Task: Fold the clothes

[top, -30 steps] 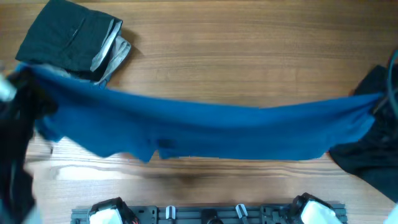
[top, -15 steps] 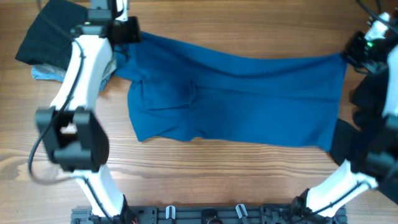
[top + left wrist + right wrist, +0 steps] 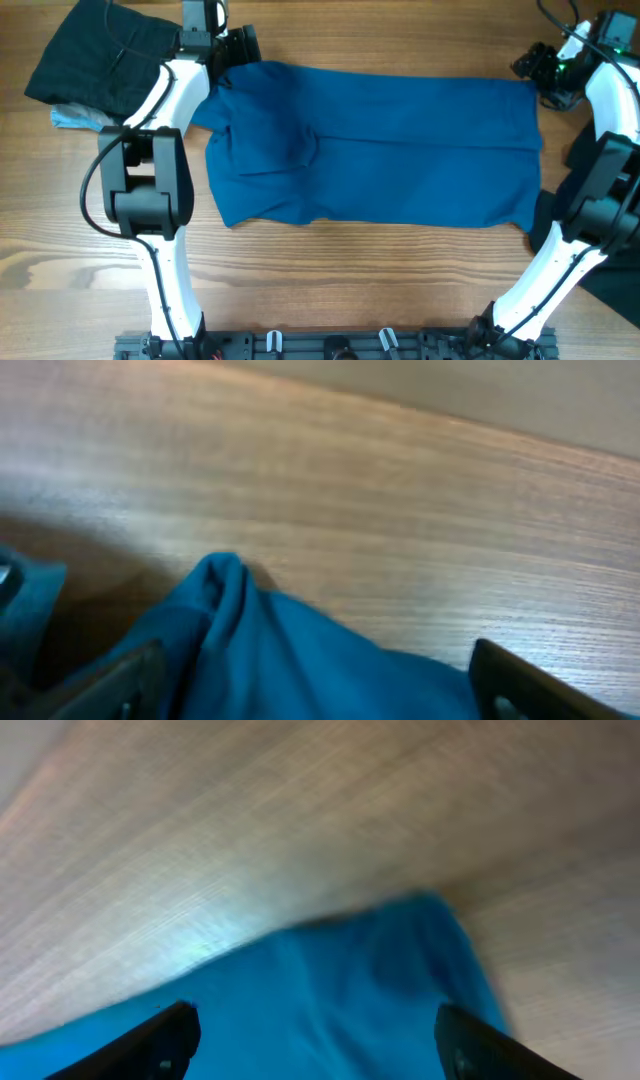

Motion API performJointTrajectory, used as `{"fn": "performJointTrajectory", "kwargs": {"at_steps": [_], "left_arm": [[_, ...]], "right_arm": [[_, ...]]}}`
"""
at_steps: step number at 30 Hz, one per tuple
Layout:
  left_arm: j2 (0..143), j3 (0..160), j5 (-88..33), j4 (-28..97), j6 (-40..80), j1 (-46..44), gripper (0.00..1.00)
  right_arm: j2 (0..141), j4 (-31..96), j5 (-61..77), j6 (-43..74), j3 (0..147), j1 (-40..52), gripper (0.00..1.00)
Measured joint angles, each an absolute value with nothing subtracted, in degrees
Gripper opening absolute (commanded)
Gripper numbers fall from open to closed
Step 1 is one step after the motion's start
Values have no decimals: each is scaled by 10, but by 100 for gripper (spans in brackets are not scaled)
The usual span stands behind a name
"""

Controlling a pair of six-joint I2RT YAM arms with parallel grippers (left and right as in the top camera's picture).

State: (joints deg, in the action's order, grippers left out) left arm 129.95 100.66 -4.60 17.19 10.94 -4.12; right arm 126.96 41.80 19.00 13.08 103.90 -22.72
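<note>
Blue cloth garment (image 3: 380, 150) is lying flat by the wooden desk (image 3: 350, 290)'s far edge; left gripper (image 3: 240, 47) and right gripper (image 3: 531, 68) are gaping wide at its corners.

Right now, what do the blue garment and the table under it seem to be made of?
The blue garment: a soft, matte fabric, probably cotton-like; it lies limp with gentle wrinkles and no shine. The exact fibre cannot be told.
The table: wood or a wood-look laminate, smooth with a slight sheen; long grain lines run across it, and the wrist views show a pale glare.
</note>
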Motion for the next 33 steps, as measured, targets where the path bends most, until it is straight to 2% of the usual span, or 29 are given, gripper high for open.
{"fn": "performJointTrajectory", "kwargs": {"at_steps": [1,3,4,5,7,10,11,13,15,18,20,22,24,28,33], "left_arm": [[1299,1009,-46,193,110,-37,100],[1293,1013,-46,228,107,-25,91],[1288,1014,-46,245,106,-19,82],[1275,1015,-52,280,101,-10,73],[1247,1017,-63,335,98,4,41],[1211,1026,-83,405,98,16,22],[1209,1027,-85,412,95,17,18],[1202,1033,-101,460,91,11,17],[1205,1032,-113,495,76,3,16],[1211,1032,-126,520,60,-12,12],[1216,1030,-133,532,50,-22,14],[1222,1020,-136,534,46,-30,31],[1230,1007,-138,535,43,-31,42],[1247,986,-133,554,37,-24,50],[1249,982,-119,562,37,-5,55]], "right_arm": [[1270,439,190,132,1039,-238,79],[1270,486,191,132,1040,-257,73],[1270,512,193,130,1040,-267,68],[1269,541,195,127,1040,-276,58],[1269,598,197,118,1040,-288,47],[1269,666,197,104,1040,-288,45],[1269,675,195,102,1040,-286,46],[1268,676,191,101,1037,-282,45],[1265,663,187,102,1021,-279,29],[1263,625,178,99,985,-279,12],[1263,593,168,106,952,-279,6],[1258,559,161,122,914,-279,4],[1237,518,147,145,879,-277,4],[1216,481,111,180,847,-272,4],[1215,481,84,195,850,-289,5]]}}
